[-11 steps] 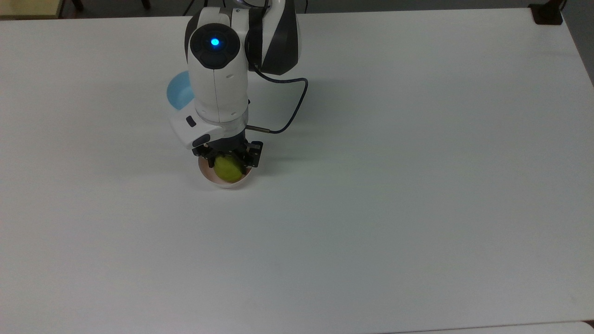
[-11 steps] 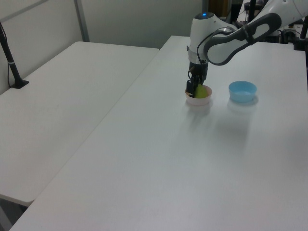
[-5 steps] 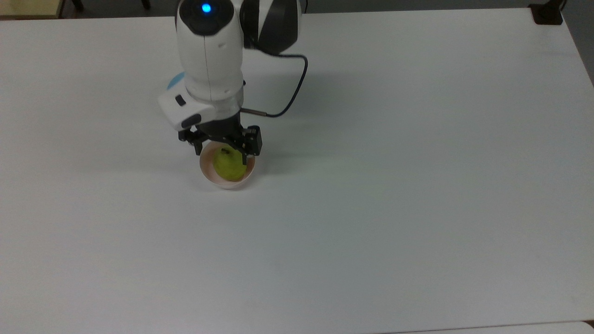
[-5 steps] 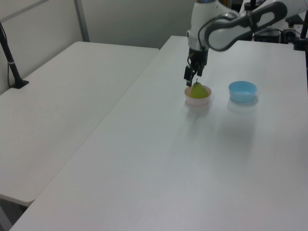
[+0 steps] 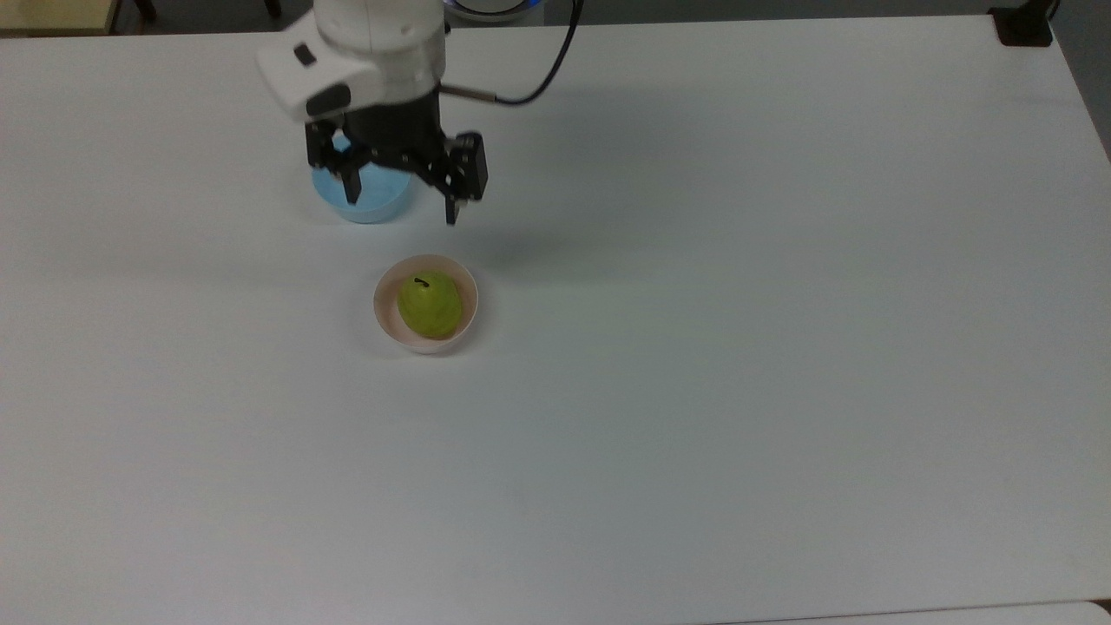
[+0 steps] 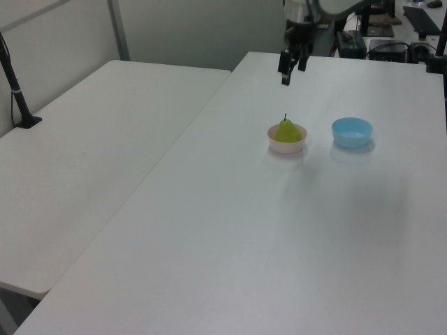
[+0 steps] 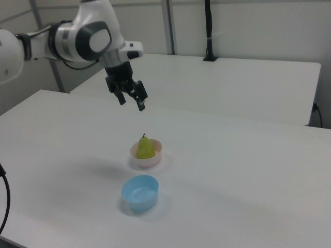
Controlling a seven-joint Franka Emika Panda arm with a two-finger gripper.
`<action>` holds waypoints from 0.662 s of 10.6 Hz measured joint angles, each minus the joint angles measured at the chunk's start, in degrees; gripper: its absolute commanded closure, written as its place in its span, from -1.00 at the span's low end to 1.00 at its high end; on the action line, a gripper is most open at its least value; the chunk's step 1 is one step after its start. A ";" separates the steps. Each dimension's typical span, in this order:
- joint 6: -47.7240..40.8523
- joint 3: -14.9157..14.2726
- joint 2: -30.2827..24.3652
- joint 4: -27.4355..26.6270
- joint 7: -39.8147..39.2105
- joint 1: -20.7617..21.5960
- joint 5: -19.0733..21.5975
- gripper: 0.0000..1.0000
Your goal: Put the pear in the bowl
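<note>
The white table (image 5: 781,347) is seen from overhead in the top view, looking steeply down, with its far edge along the top of the frame. In the left view it is seen from a raised point off one long side, looking along it, a second table (image 6: 91,160) lying to the left view's left. In the right view it is seen from the opposite side, at a steeper angle and nearer. The pink bowl (image 5: 385,319) (image 6: 287,146) (image 7: 155,160), the pear (image 5: 429,305) (image 6: 285,130) (image 7: 146,148) and the blue bowl (image 5: 369,201) (image 6: 351,132) (image 7: 139,192) are shared by all three views.

White table (image 5: 781,347) w/ pink bowl (image 5: 385,319), blue bowl (image 5: 373,204)
</note>
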 measured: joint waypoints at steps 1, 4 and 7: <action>-3.28 0.07 -2.31 0.01 -0.41 0.08 0.00 -1.00; -11.48 0.15 -7.76 -0.11 -1.81 2.47 0.00 -1.00; -17.44 0.09 -9.95 -0.21 -4.79 3.89 0.00 -1.00</action>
